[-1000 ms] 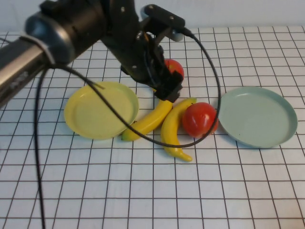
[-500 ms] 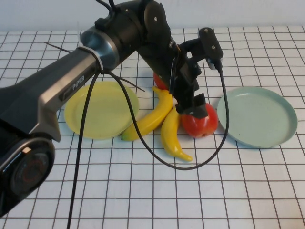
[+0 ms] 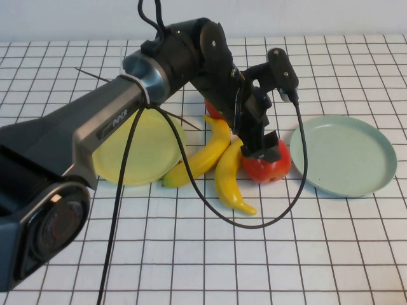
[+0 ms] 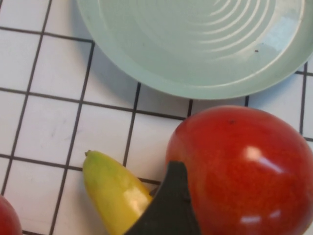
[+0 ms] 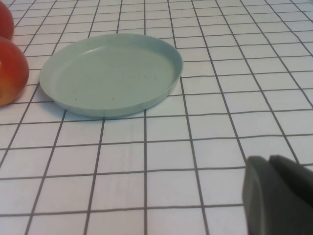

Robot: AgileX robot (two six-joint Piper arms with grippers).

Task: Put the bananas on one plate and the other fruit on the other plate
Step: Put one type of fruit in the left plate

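yellow plate (image 3: 130,149) sits bare at the left of the gridded counter (image 3: 191,254). just beside its right rim lies the first banana (image 3: 200,157), then the second banana (image 3: 227,178), the two touching near their upper ends. a far apple (image 3: 213,109) is mostly hidden behind the left arm. the near apple (image 3: 267,162) rests against the second banana's upper end, just beside the teal plate (image 3: 343,154), which is also bare. nothing is sorted yet.

step in hand, as i judge it: picking the near apple for the yellow plate. to do it well, the jaws should straddle the apple at its widest, clear of the banana tip (image 4: 115,188) that presses in beside it; the skin looks glossy and round, so an off-centre close could squirt it toward the teal plate. lift straight before carrying across the bananas.

left gripper (image 3: 262,147) hangs over the near apple, jaws spread wide and holding nothing; in the wrist view one finger (image 4: 168,205) stands in the gap between banana tip and apple, touching or nearly touching the apple's side.

right gripper (image 5: 279,196) is parked low over bare counter well to the right of the teal plate, jaws clenched, empty.
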